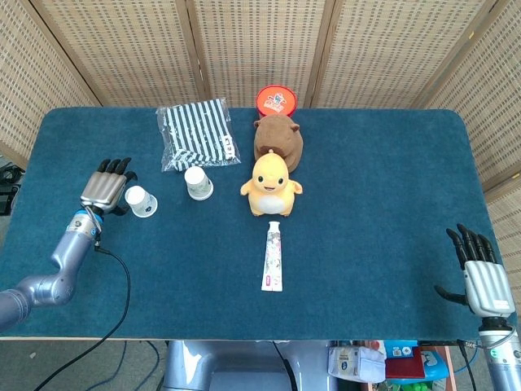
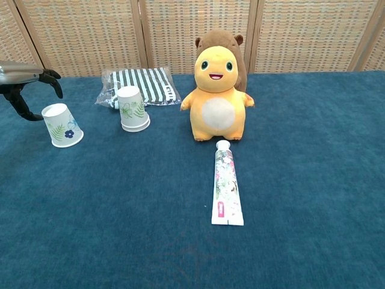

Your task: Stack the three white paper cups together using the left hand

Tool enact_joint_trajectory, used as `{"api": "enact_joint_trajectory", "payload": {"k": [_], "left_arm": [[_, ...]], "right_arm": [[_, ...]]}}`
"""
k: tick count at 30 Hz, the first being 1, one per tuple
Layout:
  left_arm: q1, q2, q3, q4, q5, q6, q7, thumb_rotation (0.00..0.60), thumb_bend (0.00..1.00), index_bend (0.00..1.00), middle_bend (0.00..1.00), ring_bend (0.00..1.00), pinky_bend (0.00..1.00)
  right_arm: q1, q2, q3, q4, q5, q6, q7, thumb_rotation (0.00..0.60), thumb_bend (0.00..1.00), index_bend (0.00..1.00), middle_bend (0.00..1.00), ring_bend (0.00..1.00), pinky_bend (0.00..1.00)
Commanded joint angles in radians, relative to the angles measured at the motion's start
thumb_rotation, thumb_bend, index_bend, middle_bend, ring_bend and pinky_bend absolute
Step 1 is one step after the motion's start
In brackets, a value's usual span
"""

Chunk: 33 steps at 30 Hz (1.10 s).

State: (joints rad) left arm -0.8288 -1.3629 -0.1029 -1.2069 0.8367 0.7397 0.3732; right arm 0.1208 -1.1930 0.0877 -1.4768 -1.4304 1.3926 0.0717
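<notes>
Two white paper cups with leaf prints stand upside down on the blue table. One cup [image 1: 140, 201] [image 2: 62, 125] is at the left. The other cup [image 1: 198, 183] [image 2: 133, 108] stands in front of the striped bag, and its base rim looks doubled. My left hand [image 1: 106, 186] [image 2: 27, 84] hovers just left of the left cup, fingers apart, holding nothing. Whether it touches the cup I cannot tell. My right hand [image 1: 480, 277] hovers open over the table's front right corner, far from the cups.
A striped bag [image 1: 197, 134] lies behind the cups. A yellow plush toy [image 1: 272, 186] stands at the centre with a brown plush [image 1: 278, 137] and a red-lidded tub [image 1: 276, 101] behind it. A toothpaste tube [image 1: 273, 257] lies in front of it.
</notes>
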Motion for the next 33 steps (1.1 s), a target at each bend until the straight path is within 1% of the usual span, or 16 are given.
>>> {"api": "enact_joint_trajectory", "payload": {"k": [1,4,8,11,16,21,24,32,33], "left_arm": [[-0.002,0.001,0.001,-0.004,-0.011,0.000,0.011,0.600,0.31,0.26,0.00,0.00,0.00],[-0.003,0.001,0.004,-0.004,-0.027,-0.001,0.026,0.600,0.31,0.26,0.00,0.00,0.00],[-0.007,-0.021,0.007,0.026,-0.045,-0.007,0.041,0.600,0.31,0.28,0.00,0.00,0.00],[-0.010,-0.036,0.006,0.037,-0.050,-0.010,0.046,0.600,0.31,0.32,0.00,0.00,0.00],[-0.011,-0.055,0.004,0.048,-0.041,0.005,0.051,0.600,0.31,0.43,0.00,0.00,0.00],[-0.006,-0.048,-0.007,0.033,-0.027,0.016,0.034,0.600,0.31,0.45,0.00,0.00,0.00],[-0.001,-0.021,-0.026,-0.003,-0.012,0.031,0.008,0.600,0.31,0.45,0.00,0.00,0.00],[0.000,0.112,-0.081,-0.175,0.024,0.073,-0.031,0.600,0.31,0.45,0.00,0.00,0.00],[-0.002,0.136,-0.093,-0.211,0.030,0.085,-0.035,0.600,0.31,0.45,0.00,0.00,0.00]], "right_arm": [[0.000,0.000,0.000,0.000,0.000,0.000,0.001,0.600,0.08,0.00,0.00,0.00,0.00],[0.000,0.000,0.000,0.000,-0.002,0.002,0.001,0.600,0.08,0.00,0.00,0.00,0.00],[0.001,-0.001,-0.004,-0.002,-0.007,0.001,-0.002,0.600,0.08,0.00,0.00,0.00,0.00],[0.000,-0.001,-0.004,-0.003,-0.009,0.003,-0.005,0.600,0.08,0.00,0.00,0.00,0.00],[-0.002,0.000,-0.004,-0.004,-0.014,0.012,0.000,0.600,0.08,0.00,0.00,0.00,0.00],[-0.002,0.000,-0.004,-0.003,-0.017,0.015,0.003,0.600,0.08,0.00,0.00,0.00,0.00],[-0.002,0.000,-0.005,-0.002,-0.016,0.012,0.005,0.600,0.08,0.00,0.00,0.00,0.00],[0.003,-0.005,-0.007,0.000,-0.015,0.002,0.001,0.600,0.08,0.00,0.00,0.00,0.00],[0.004,-0.006,-0.007,0.001,-0.016,0.002,0.000,0.600,0.08,0.00,0.00,0.00,0.00]]}}
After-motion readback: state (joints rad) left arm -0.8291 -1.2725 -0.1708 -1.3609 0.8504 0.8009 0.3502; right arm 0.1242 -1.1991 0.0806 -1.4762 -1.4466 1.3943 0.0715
